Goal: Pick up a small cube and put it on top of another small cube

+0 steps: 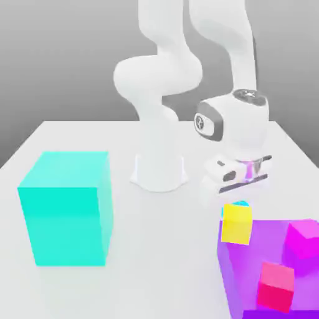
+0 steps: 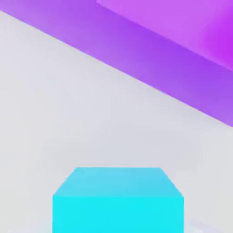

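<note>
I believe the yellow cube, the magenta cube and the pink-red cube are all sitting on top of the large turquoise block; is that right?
Not quite: the exterior view shows the yellow cube, magenta cube and pink-red cube on the purple block, not the large turquoise block, which carries nothing.

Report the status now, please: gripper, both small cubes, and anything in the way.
Gripper open just above cyan cube. Yellow cube sits just in front, at purple block corner. Magenta cube and pink-red cube on the block, off the path.
</note>
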